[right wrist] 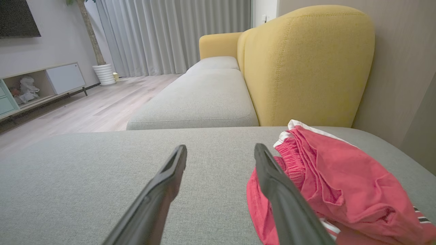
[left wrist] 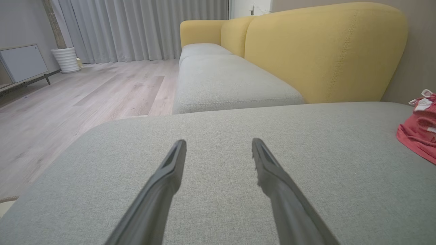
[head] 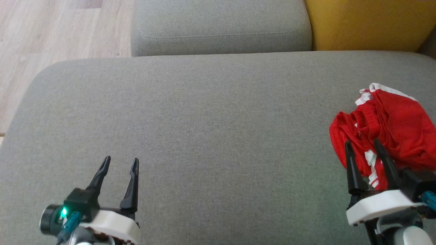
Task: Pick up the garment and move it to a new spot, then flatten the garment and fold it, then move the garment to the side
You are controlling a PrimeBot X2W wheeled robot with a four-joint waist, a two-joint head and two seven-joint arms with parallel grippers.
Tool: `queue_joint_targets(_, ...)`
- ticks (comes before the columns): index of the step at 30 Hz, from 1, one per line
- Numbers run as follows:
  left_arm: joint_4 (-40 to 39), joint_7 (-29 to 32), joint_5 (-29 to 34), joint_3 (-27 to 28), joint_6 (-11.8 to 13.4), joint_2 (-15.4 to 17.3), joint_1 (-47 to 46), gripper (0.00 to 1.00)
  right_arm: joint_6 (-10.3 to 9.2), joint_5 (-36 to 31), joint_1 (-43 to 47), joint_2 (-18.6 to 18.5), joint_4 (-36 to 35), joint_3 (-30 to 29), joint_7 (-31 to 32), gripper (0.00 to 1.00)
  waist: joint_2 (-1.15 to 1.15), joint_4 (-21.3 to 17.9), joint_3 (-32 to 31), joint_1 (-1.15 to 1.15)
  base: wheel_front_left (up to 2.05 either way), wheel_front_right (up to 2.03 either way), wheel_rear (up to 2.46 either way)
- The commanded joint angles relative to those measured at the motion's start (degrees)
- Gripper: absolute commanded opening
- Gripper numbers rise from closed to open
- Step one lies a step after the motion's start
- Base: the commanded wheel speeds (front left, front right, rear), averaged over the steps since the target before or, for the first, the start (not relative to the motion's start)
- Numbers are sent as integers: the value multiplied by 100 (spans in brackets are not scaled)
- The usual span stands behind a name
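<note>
The garment (head: 391, 126) is a crumpled red piece with white stripes, lying at the right side of the grey cushion (head: 211, 136). It also shows at the right edge of the left wrist view as the garment (left wrist: 419, 136) and low right in the right wrist view as the garment (right wrist: 333, 183). My right gripper (head: 362, 144) is open, its fingers standing over the garment's near left edge with nothing pinched between them. In its own view the right gripper (right wrist: 220, 153) has the cloth beside its right finger. My left gripper (head: 122, 162) is open above bare cushion at the lower left, far from the garment; its own view shows the left gripper (left wrist: 218, 147) empty.
A second grey seat cushion (head: 221, 27) lies behind, with a yellow backrest (head: 368, 23) at the back right. Wooden floor (head: 51, 37) lies past the cushion's left edge. A low cabinet (right wrist: 41, 85), a white planter (right wrist: 104, 74) and curtains (right wrist: 170, 34) stand across the room.
</note>
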Motion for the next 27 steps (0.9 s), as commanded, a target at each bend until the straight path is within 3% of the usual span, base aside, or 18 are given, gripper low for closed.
queue_joint_targets(1,-204,-29,-9,212,38,139,-212,100,37,34,-91,-27,-234,106,-10,100,0,1,6,0,0,0,0)
queue_joint_targets(23,-191,-162,-83,179,85,124,-289,100,37,31,-73,-27,-240,47,33,100,0,30,69,0,0,0,0)
queue_joint_targets(24,0,-113,-61,-47,48,25,-5,0,0,8,95,2,-10,-53,33,0,0,30,69,0,0,0,0)
queue_joint_targets(27,201,-102,-107,-83,32,-41,36,0,-3,57,116,4,221,-18,24,0,0,28,70,0,0,0,0)
